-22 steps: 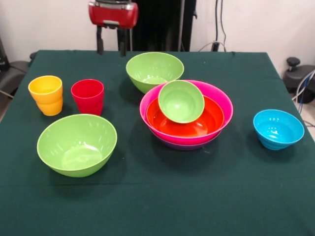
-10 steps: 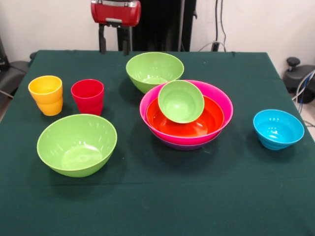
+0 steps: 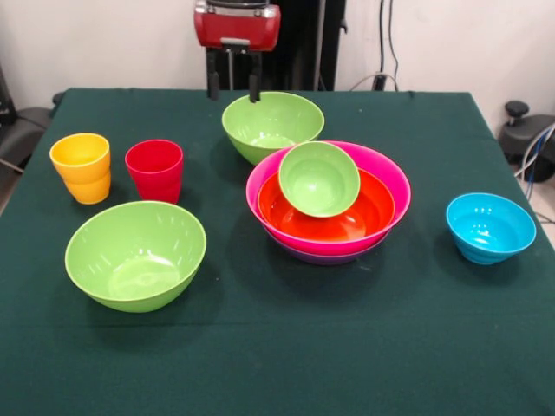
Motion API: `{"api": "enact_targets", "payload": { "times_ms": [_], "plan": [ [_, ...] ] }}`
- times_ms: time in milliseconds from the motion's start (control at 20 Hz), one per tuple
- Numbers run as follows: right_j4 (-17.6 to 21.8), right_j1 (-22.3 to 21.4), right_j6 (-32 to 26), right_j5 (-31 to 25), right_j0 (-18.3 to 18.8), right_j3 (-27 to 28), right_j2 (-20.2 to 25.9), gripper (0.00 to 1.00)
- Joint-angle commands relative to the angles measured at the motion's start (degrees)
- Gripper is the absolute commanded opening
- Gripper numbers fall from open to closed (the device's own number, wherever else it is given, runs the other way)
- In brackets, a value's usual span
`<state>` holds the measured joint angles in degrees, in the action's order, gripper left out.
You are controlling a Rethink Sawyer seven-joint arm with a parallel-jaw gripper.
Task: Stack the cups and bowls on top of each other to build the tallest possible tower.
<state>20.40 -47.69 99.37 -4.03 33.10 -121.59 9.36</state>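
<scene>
Front view
Gripper (image 3: 232, 87): hung at the far edge of the table (image 3: 277, 364), fingers (image 3: 212, 84) apart and holding nothing, just beside the far green bowl's rim.
Far green bowl (image 3: 272, 126): upright and empty on the cloth, behind the tower.
Tower (image 3: 328, 204): right of centre; pink bowl (image 3: 390, 178) outermost, orange bowl (image 3: 368, 212) nested inside it, a purple rim (image 3: 325, 256) showing beneath, probably a bowl under the pink one.
Small green bowl (image 3: 319, 178): tilted toward the camera, resting in the orange bowl.
Near green bowl (image 3: 136, 255): upright at front left, well apart from the tower.
Blue bowl (image 3: 490, 227): alone at the right, near the table's edge.
Yellow cup (image 3: 81, 166): upright at far left.
Red cup (image 3: 154, 170): upright just beside the yellow cup, a small gap between them.
</scene>
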Motion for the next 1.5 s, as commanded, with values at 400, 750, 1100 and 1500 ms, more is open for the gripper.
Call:
{"api": "enact_targets", "payload": {
  "times_ms": [400,750,1100,1500],
  "plan": [
    [5.6,11.0,3.4,2.8,-1.5,3.6,-1.1,1.00],
    [5.1,4.8,0.8,-3.2,3.5,0.6,3.5,1.00],
    [5.6,5.9,1.1,-2.3,3.9,0.8,3.9,1.00],
    [5.9,15.0,5.5,6.9,-3.4,5.0,-2.7,1.00]
  ]
}}
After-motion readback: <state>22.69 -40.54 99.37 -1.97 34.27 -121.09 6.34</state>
